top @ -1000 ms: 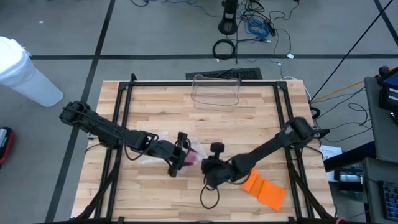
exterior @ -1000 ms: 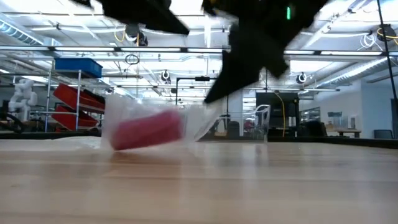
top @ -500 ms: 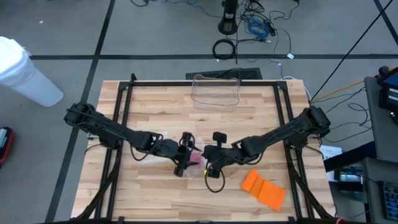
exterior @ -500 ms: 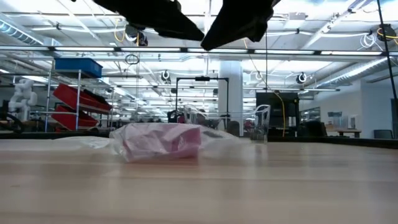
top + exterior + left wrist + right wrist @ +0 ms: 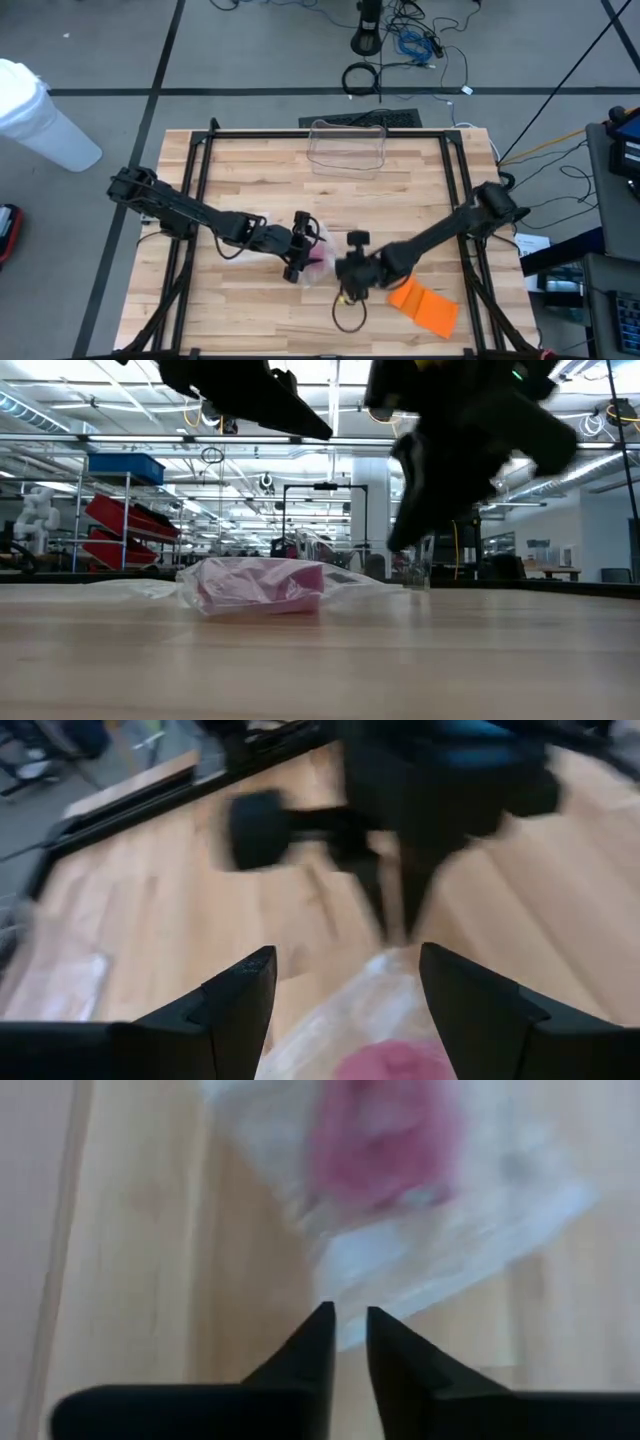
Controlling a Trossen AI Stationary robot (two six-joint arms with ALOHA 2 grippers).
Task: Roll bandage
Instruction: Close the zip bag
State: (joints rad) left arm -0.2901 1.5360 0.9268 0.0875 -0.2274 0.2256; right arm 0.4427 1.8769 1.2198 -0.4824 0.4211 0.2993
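The pink bandage roll (image 5: 314, 252) lies flat on the desk (image 5: 330, 190) inside its clear plastic wrapper (image 5: 345, 577), near the middle and toward the front edge. It sits just where it was half a second ago, after tipping over from the more tilted pose it had a full second back.

The left tool (image 5: 297, 252) hovers well above the roll, tips apart, and it has hardly budged.

Now the right arm: half a second ago it was up close against the wrapper, and it has swung back and toward the front edge. The right tool (image 5: 343, 283) now points in at the loose edge of the plastic from just beside it. Its tips (image 5: 318, 1342) stand almost together with a thin slit between them, and nothing is pinched. In the low view that arm hangs dark to the right of the wrapper.

The orange pad (image 5: 424, 305) lies near the front right, unmoved, and the clear tray (image 5: 348, 146) stays at the far edge.
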